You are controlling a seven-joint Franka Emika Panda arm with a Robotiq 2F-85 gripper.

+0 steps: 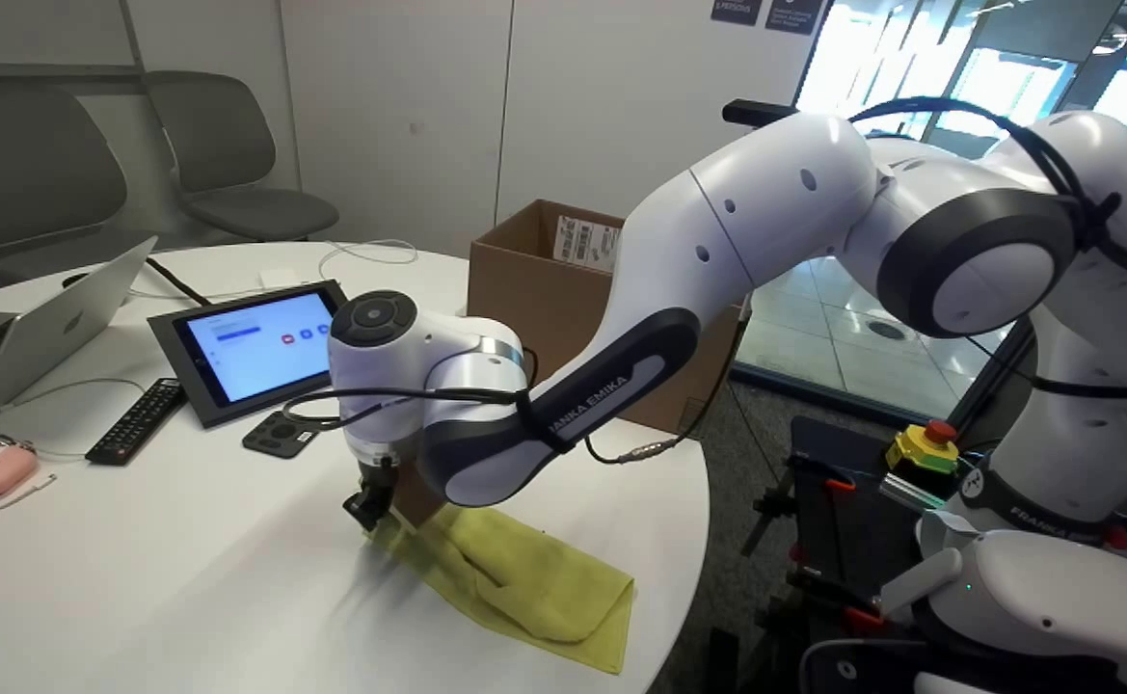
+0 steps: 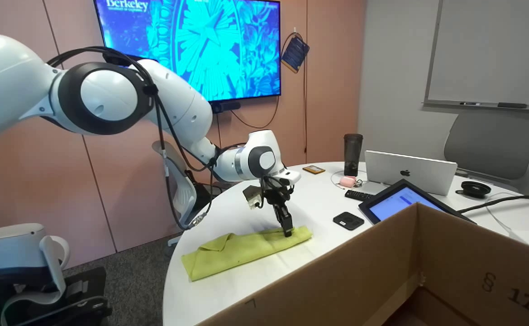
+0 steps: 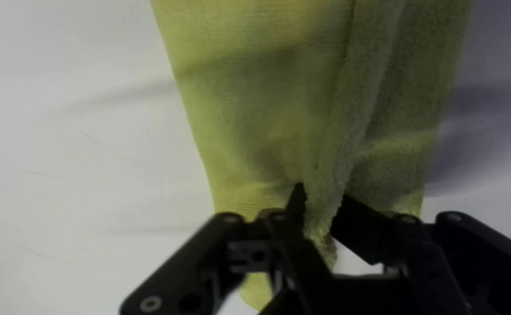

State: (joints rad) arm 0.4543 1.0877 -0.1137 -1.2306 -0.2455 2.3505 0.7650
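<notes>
A yellow-green cloth (image 1: 544, 578) lies folded lengthwise on the white round table, visible in both exterior views. My black gripper (image 3: 323, 210) points down over one end of it. In the wrist view a raised fold of the cloth (image 3: 255, 113) runs up between the two fingertips, and both sides press against it. That pinched ridge stands up from the rest, which stays flat on the table. In an exterior view the gripper (image 2: 287, 228) reaches the cloth (image 2: 237, 253) near its end by the black square device. The lower fingertips are partly hidden by the cloth.
An open cardboard box (image 2: 364, 280) stands at the table's edge. Beyond the gripper are a tablet on a stand (image 1: 259, 342), a black square device (image 2: 348, 220), a remote (image 1: 136, 421), a laptop (image 2: 411, 172), a pink case (image 2: 348, 181) and a dark tumbler (image 2: 352, 154).
</notes>
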